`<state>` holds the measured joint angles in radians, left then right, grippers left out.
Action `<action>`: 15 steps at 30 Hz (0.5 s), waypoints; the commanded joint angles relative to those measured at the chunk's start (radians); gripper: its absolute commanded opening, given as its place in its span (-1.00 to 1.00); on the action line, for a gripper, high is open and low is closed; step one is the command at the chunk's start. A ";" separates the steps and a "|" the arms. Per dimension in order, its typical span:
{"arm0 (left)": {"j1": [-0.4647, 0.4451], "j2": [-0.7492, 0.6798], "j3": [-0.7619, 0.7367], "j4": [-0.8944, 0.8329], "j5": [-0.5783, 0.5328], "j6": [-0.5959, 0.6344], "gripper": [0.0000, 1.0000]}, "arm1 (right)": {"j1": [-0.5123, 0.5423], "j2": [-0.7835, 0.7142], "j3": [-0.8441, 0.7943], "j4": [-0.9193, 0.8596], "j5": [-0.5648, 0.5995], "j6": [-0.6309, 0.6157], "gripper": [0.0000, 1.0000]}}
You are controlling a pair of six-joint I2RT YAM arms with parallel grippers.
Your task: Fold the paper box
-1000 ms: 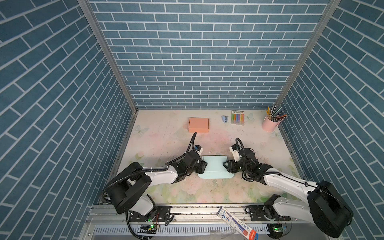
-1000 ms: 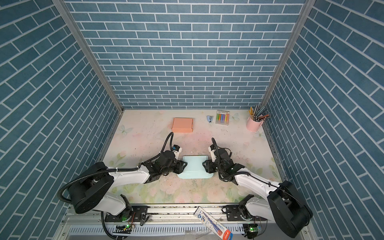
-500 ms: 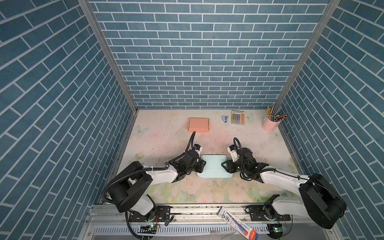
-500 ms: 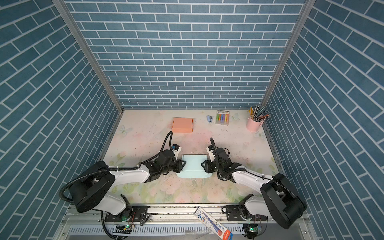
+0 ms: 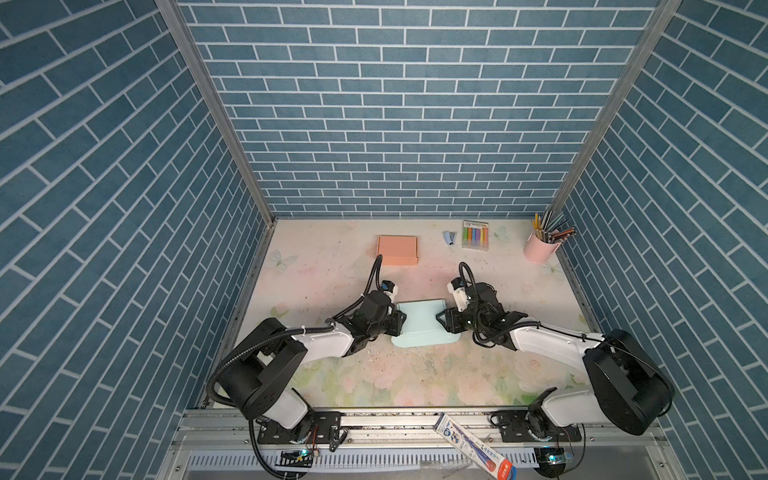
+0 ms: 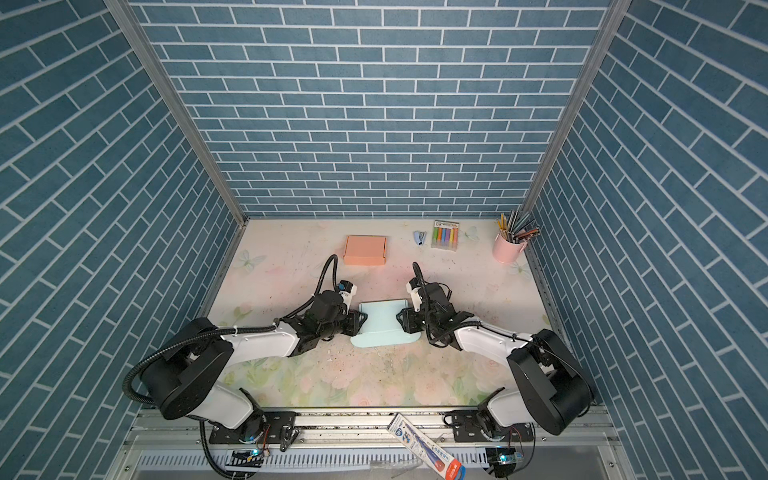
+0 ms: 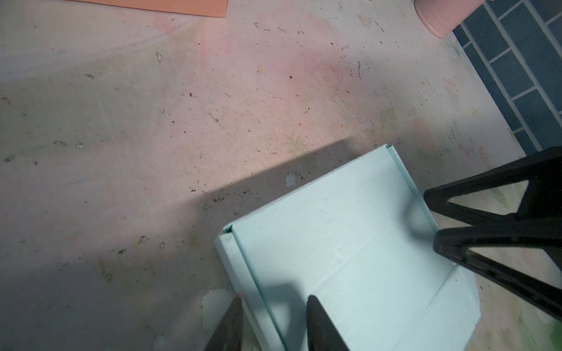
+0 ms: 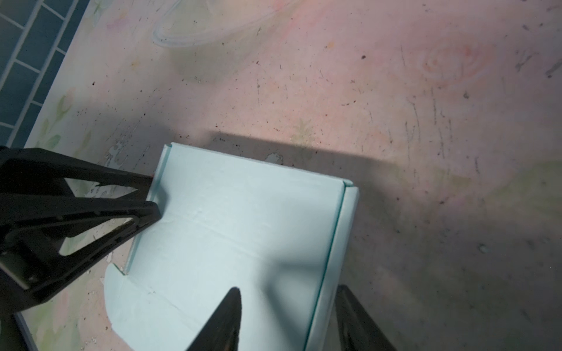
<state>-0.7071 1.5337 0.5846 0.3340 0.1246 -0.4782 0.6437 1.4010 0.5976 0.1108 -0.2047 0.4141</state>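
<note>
The floral table mat (image 5: 332, 374), scuffed and speckled with paper crumbs, looks the same as a second ago. What changed most is the right arm. It has drawn its elbow in and pushed the right gripper (image 5: 440, 320) closer to the middle. The pale blue paper box (image 5: 419, 322) keeps its shape but has been shifted toward the back wall and turned a little. That still leaves the front flap and the lid to be closed.

The left gripper (image 5: 400, 322) has also shifted toward the back wall. In the left wrist view its fingers (image 7: 319, 325) stand partly apart, astride the doubled left wall, one outside and one over the floor panel. They clamp nothing that I can see. In the right wrist view the right gripper (image 8: 287, 288) is wider apart and straddles the opposite wall, with its inner finger well clear of the card.

The paper box is matte, creased card with a rounded-corner flap lying flat on the mat. It sits well apart from the orange folded carton (image 5: 397, 250), on that carton's front-rail side. To the carton's right, along the back wall, are a smooth pink cup (image 5: 539, 250) of pencils, nearer in a clear marker pack (image 5: 475, 235), and nearest a small blue stapler (image 5: 449, 237).
</note>
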 commanded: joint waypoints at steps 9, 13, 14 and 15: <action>-0.022 -0.164 0.027 -0.206 -0.160 0.022 0.07 | -0.001 -0.182 -0.024 -0.155 0.078 -0.019 0.41; -0.127 -0.256 0.010 -0.304 -0.222 -0.041 0.12 | 0.038 -0.237 -0.042 -0.204 0.064 0.000 0.42; -0.158 -0.283 0.003 -0.321 -0.241 -0.070 0.12 | 0.051 -0.244 -0.045 -0.216 0.067 0.006 0.42; -0.195 -0.302 -0.004 -0.340 -0.259 -0.099 0.14 | 0.063 -0.251 -0.050 -0.224 0.068 0.016 0.42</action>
<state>-0.8345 1.2736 0.5869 0.1055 -0.0486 -0.5003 0.6781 1.1709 0.5701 -0.0391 -0.1387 0.4133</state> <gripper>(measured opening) 0.565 0.707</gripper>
